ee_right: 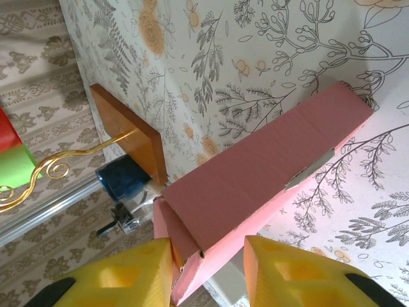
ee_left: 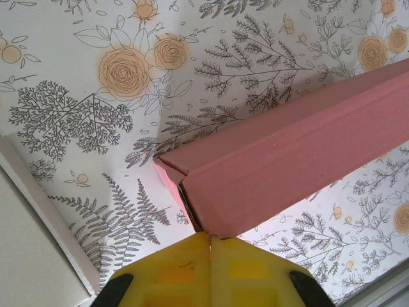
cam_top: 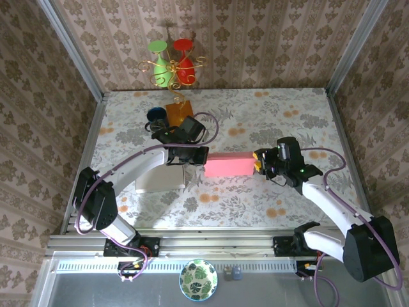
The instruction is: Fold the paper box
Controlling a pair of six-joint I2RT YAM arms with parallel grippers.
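Pink paper box (cam_top: 229, 164) lies mid-table (cam_top: 268, 121), long axis running 9 to 3 o'clock. Left gripper (ee_left: 209, 240) at the 9 o'clock end: yellow fingers pressed together, apparently nipping a thin edge of the box corner, though the contact is hard to see. Right gripper (ee_right: 208, 252) at the 3 o'clock end: fingers spread, straddling that end.

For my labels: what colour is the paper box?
The paper box is pink; left wrist view shows it best.
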